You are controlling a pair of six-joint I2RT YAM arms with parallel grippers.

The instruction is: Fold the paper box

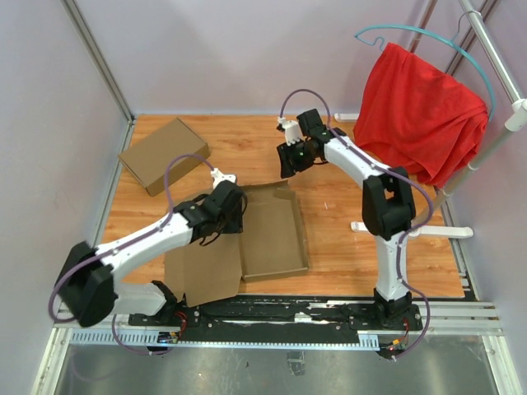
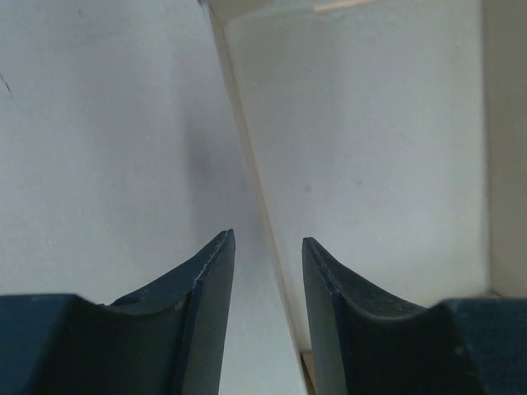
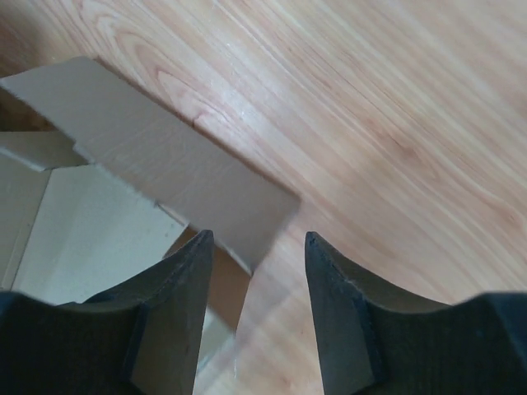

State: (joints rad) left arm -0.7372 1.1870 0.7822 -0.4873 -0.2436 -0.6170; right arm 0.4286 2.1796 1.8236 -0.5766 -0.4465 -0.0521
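Right now, at centre frame, the left gripper (image 2: 265, 243) and right gripper (image 3: 257, 239) hover over the box (image 1: 276, 234), fingers apart.

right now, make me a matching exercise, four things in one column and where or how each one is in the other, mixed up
Column A
1. paper box
2. closed brown box
3. red cloth
4. right pincer

Column B
a. hanging on a hanger at the right
b. far left corner of the table
c. open, above a cardboard flap
d. spread open in the middle of the table

Pairs: 1-d, 2-b, 3-a, 4-c
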